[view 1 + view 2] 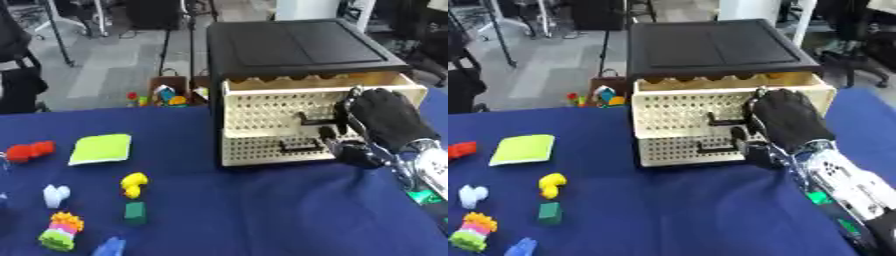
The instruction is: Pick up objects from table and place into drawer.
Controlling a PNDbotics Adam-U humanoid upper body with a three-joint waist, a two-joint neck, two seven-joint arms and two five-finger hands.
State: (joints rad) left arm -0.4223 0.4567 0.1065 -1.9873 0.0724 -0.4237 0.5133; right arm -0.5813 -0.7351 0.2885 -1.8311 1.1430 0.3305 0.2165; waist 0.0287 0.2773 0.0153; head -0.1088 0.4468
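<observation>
Perforated cream drawer (262, 117), gloved right hand (785, 120)

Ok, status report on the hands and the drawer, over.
Right hand curled at the upper drawer front, drawer slightly out. Left hand not in view. Toys, including the yellow piece, on the blue table, nothing blocking.

From my seat the drawer unit (297, 95) fills the upper middle, its top drawer (324, 82) pulled out a little — only a narrow gap on top. My right hand (785, 122) sits right against the drawer fronts, blocking the handles (721, 134). Lower middle of the blue table (254, 215) is bare cloth — open passage. Small blocks (133, 184) and a green pad (101, 148) crowd the left side.
</observation>
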